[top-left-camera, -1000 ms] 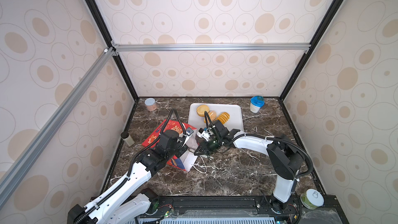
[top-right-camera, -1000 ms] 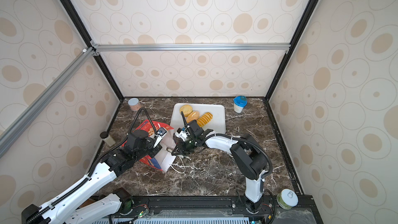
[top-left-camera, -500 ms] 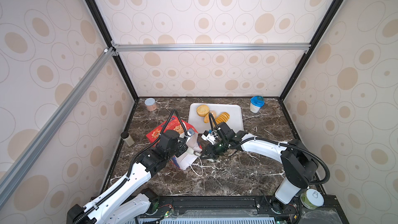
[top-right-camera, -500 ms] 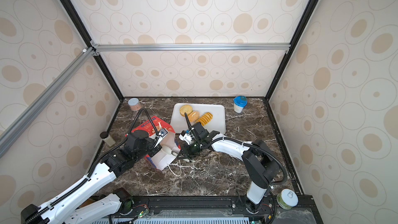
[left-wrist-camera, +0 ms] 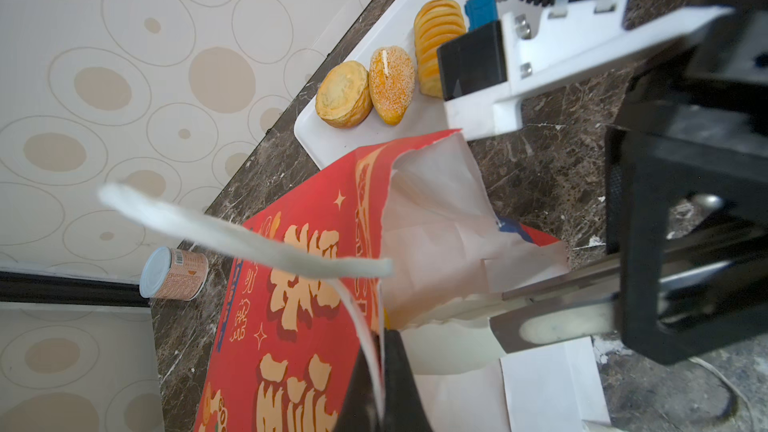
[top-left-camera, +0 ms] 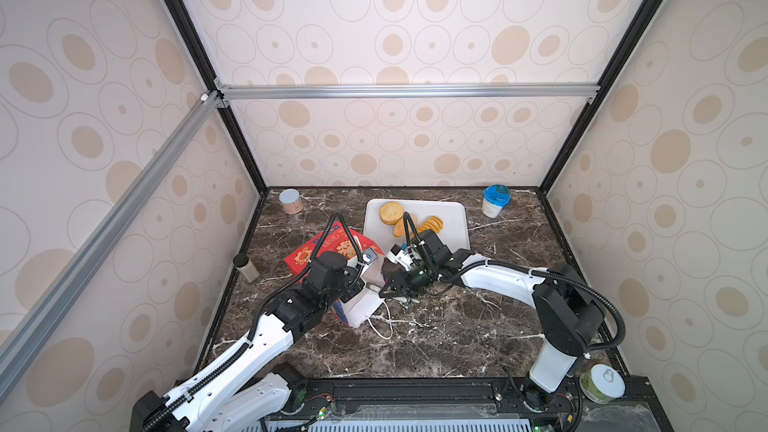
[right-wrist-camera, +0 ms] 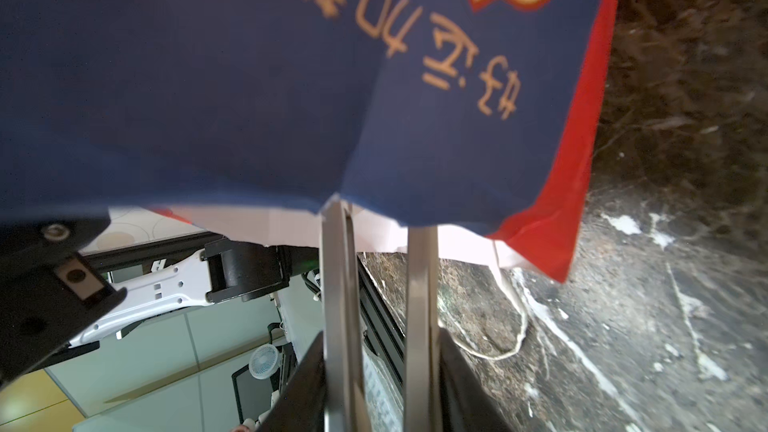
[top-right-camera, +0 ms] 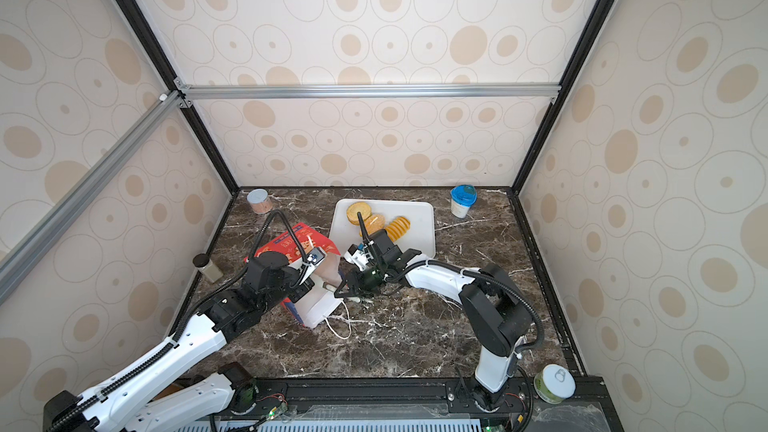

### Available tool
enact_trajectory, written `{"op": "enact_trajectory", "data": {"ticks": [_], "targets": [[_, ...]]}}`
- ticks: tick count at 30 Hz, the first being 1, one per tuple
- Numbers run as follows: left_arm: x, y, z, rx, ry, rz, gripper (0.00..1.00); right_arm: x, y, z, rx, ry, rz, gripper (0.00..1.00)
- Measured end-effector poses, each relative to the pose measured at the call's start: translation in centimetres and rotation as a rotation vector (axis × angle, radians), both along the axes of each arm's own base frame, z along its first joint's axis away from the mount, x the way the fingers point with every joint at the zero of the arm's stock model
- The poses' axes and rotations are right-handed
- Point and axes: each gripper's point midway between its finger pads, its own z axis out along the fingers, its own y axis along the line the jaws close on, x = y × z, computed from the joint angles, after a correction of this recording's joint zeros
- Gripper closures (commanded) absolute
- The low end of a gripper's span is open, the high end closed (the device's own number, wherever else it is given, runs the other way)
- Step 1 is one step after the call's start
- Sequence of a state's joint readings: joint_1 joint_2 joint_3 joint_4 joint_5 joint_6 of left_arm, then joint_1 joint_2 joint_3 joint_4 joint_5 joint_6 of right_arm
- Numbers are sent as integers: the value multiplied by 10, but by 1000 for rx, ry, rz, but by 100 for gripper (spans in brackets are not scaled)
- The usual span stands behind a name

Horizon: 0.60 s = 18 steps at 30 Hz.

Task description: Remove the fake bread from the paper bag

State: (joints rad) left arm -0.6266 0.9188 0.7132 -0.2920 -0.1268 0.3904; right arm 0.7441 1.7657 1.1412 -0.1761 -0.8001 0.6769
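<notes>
1. The paper bag [top-left-camera: 328,249] lies on its side on the worktop [top-left-camera: 457,338], left of centre. Its long axis runs from far-left to near-right, and its white-lined mouth faces near-right.
2. Three pieces of fake bread sit outside the bag on the white tray [top-left-camera: 453,218], just beyond it on the far side: a round bun [top-left-camera: 390,213], a seeded oval [top-left-camera: 401,227] and a ridged loaf [top-left-camera: 432,224]. What is inside the bag is hidden in every view.
3. The left pincer [left-wrist-camera: 380,371] is clamped on the upper rim of the mouth and holds the paper up so the opening gapes.
4. The right pincer [top-left-camera: 384,290] is just right of the mouth and points left into it. A narrow gap shows between its fingers [right-wrist-camera: 419,284], whose tips are at the rim. I cannot tell whether paper lies between them.
5. Judgement: any bread in the bag lies left and far of the right pincer, along the bag's axis. The right arm is the one placed to reach in, since the left is occupied with the rim.
6. A loose cord handle [top-left-camera: 384,328] trails on the near side of the mouth.
7. At the margins are a pink can [top-left-camera: 289,201] far left and a blue-lidded cup [top-left-camera: 494,201] far right, well apart from the work.
</notes>
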Motion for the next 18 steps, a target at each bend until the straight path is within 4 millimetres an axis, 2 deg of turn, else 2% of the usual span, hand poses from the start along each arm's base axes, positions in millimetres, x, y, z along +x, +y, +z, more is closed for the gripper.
{"op": "enact_trajectory", "data": {"ticks": [7, 8, 9, 18], "targets": [[-1, -3, -3, -16, -7, -15, 100, 22, 10, -7, -10, 37, -17, 57], [-1, -4, -4, -19, -9, -17, 100, 24, 12, -8, -16, 43, -17, 50], [-1, -4, -5, -24, -10, -21, 100, 26, 13, -9, -23, 50, -20, 48], [-1, -8, -9, -48, -28, -36, 100, 37, 20, -9, -86, 71, -2, 48]]}}
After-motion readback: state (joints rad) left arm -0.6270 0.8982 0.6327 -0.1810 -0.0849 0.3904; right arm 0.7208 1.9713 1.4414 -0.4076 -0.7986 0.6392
